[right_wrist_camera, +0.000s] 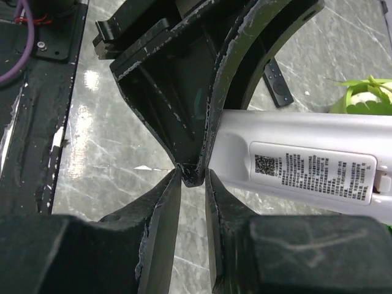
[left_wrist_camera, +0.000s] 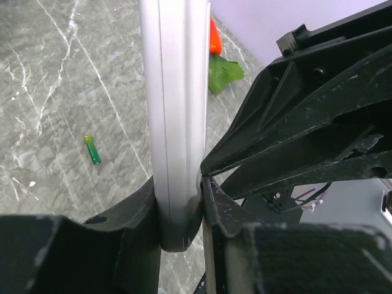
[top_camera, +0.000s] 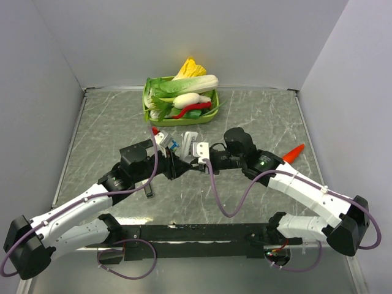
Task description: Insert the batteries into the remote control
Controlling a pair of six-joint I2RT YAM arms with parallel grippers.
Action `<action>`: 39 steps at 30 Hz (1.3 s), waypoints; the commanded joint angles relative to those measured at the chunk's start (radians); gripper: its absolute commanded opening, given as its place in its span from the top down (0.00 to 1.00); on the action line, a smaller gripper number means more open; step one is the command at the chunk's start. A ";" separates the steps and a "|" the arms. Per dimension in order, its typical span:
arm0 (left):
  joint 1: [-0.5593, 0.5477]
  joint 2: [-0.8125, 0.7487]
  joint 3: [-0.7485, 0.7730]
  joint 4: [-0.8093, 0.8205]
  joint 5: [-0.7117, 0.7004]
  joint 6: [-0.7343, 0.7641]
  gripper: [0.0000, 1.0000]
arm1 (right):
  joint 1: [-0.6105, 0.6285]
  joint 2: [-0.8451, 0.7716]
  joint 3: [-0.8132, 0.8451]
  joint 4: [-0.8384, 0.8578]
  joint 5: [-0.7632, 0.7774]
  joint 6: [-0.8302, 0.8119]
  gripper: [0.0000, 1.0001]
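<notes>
The white remote control (left_wrist_camera: 174,110) is clamped between the fingers of my left gripper (left_wrist_camera: 179,202), which is shut on its lower end. It shows over the table's middle (top_camera: 188,139), its labelled back (right_wrist_camera: 306,165) facing the right wrist camera. My right gripper (right_wrist_camera: 193,177) meets the left one there (top_camera: 197,160). Its jaws stand narrowly apart, with the tip of a left finger (right_wrist_camera: 184,110) wedged between them and the remote just outside. A green battery (left_wrist_camera: 92,149) lies on the table. A small red thing (top_camera: 156,130) lies beyond the left gripper.
A green basket (top_camera: 147,110) of toy vegetables stands at the back centre. An orange carrot (top_camera: 294,152) lies at the right. A small black remote (right_wrist_camera: 278,82) (top_camera: 148,190) lies flat on the table near the left arm.
</notes>
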 commanded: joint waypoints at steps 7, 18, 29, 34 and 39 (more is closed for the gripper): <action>-0.002 0.020 0.038 0.037 -0.029 -0.008 0.99 | 0.005 -0.169 -0.078 0.153 0.128 0.024 0.57; -0.002 0.032 0.066 0.021 0.006 -0.003 0.99 | 0.007 -0.170 -0.101 0.281 0.216 -0.030 0.17; -0.002 0.028 0.075 0.006 0.004 0.003 0.99 | 0.007 -0.112 -0.057 0.290 0.219 -0.044 0.17; -0.002 0.029 0.077 0.003 0.003 0.011 0.99 | 0.005 -0.100 -0.046 0.289 0.233 -0.050 0.17; -0.002 0.023 0.077 -0.003 0.001 0.018 0.99 | 0.005 -0.087 -0.032 0.289 0.230 -0.051 0.16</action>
